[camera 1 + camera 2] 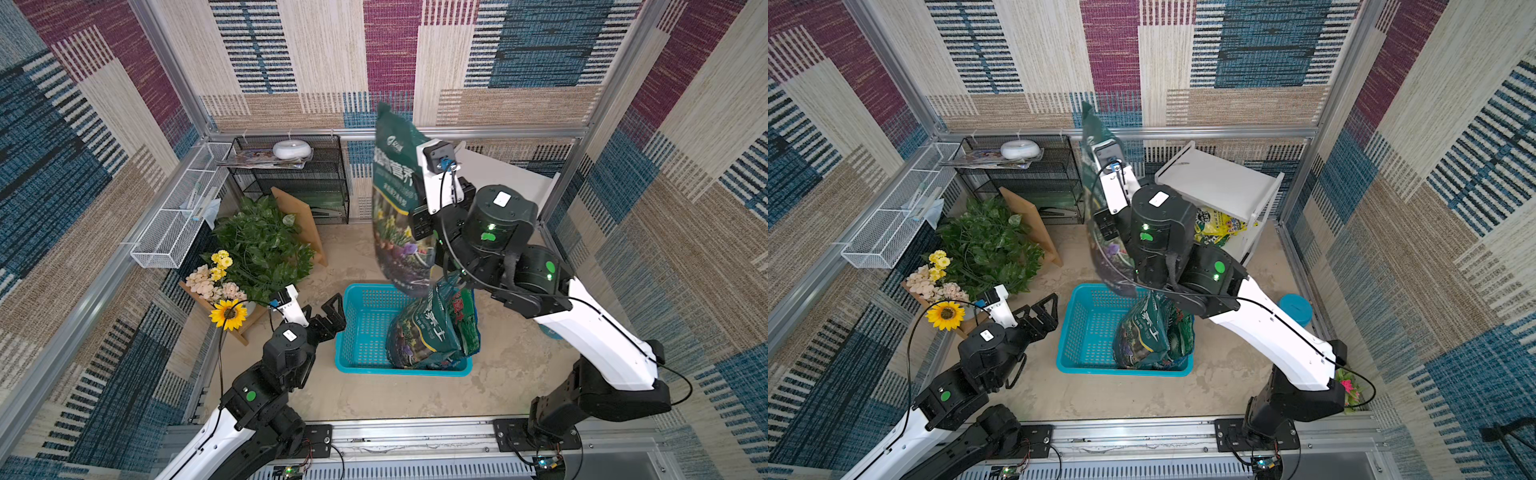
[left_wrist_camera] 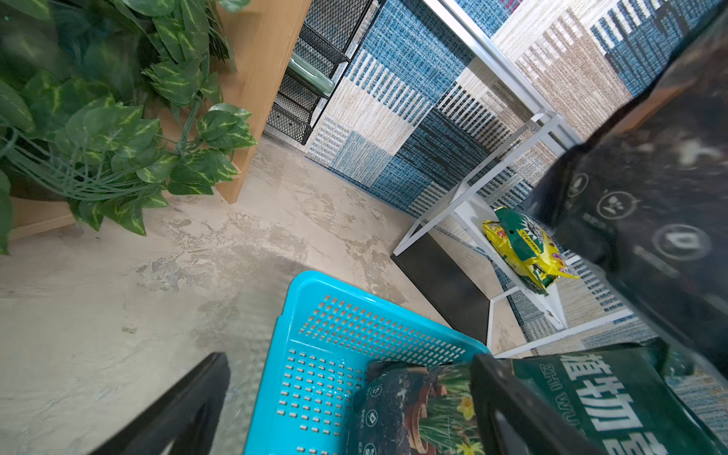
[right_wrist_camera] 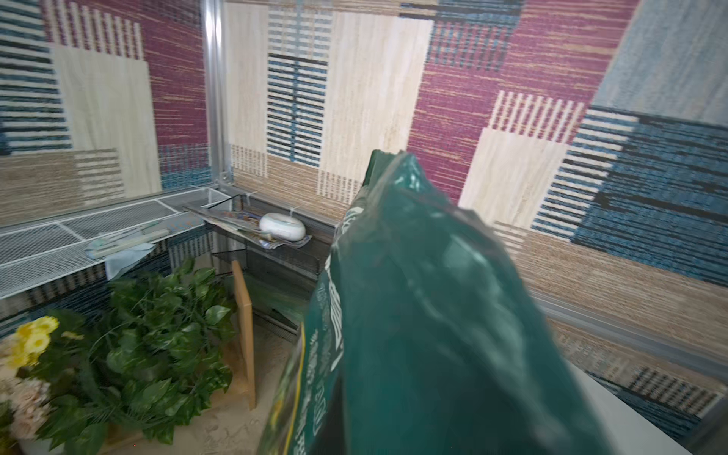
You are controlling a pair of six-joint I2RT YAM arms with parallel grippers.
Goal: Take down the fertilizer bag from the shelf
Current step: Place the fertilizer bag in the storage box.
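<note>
right claw (image 1: 417,226) clamping on green bag (image 1: 395,195) | bag hanging upright in the air over blue basket (image 1: 361,332), beside white shelf (image 1: 1217,183), off its boards | left claw (image 1: 336,313) hovering with jaws apart at basket's rim

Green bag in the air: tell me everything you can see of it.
The green bag is a glossy dark-green plastic pouch with white lettering and a flower photo low down. It hangs roughly upright, held at one edge by the right gripper, clear of the white shelf, its lower end above the blue basket. Contact with the bags there: unclear.
</note>
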